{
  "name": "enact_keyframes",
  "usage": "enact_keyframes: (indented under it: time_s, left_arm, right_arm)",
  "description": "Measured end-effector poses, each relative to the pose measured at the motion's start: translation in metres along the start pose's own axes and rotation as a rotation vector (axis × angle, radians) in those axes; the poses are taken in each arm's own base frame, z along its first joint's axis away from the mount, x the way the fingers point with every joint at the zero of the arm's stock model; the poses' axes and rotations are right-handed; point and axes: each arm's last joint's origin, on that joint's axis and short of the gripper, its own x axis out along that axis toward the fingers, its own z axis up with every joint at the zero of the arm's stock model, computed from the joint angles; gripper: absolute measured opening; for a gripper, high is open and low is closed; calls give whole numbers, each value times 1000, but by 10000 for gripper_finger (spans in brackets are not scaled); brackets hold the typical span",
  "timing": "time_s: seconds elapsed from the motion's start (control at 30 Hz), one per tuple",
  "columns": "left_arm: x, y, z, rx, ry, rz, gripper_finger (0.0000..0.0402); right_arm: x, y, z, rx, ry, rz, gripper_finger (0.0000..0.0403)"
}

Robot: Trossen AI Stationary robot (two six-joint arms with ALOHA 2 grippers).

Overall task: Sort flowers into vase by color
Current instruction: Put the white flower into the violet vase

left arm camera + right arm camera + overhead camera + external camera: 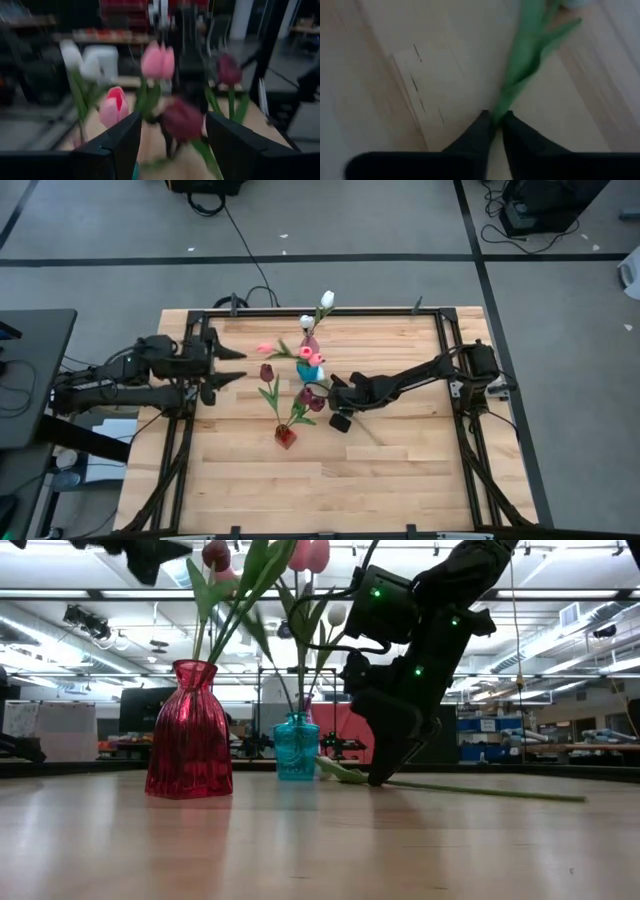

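Three vases stand mid-table: a red vase [286, 437] [190, 730] with dark red tulips [310, 398], a teal vase [313, 370] [297, 747] with pink tulips [303, 353], and behind them a third vase holding white tulips [326, 300]. One flower [480, 790] lies flat on the table to the right of the vases. My right gripper [340, 420] [380, 778] [496, 119] is down at the table, shut on this flower. My left gripper [232, 366] [172, 150] hovers open to the left of the vases, facing the flower heads. My right gripper pinches the lying flower's green stem [502, 102] just below its leaves [525, 60], between the two fingertips. The fingers come from above, slanting down. The stem [500, 792] and a leaf [340, 770] lie on the table top.
Black frame rails [445, 350] border the wooden table [400, 480] on the left, far and right sides. The near half of the table is bare wood. The vases stand close together just left of my right gripper.
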Motion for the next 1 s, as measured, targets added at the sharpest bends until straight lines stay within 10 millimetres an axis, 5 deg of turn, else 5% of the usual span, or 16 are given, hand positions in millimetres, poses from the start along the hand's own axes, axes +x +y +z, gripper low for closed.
enact_keyframes:
  time_s: [0.13, 0.3, 0.6, 0.77, 1.0]
  left_arm:
    - [-1, -3, -13, -79, 137, -25, 227]
    - [-4, -6, -23, -168, 242, -28, 227]
    - [-6, -7, -33, -232, 345, 8, 227]
    - [-3, -6, -42, -231, 343, 75, 227]
    - [14, -13, -89, -251, 323, 27, 227]
  right_arm:
    - [1, -5, -2, 6, 44, 13, 12]
    - [-6, -14, -3, 15, 86, 3, 18]
    - [-53, -31, -9, -42, 135, -66, 8]
    - [-86, -38, 3, -83, -2, -18, 8]
    - [-129, -58, 4, -107, -341, 65, 8]
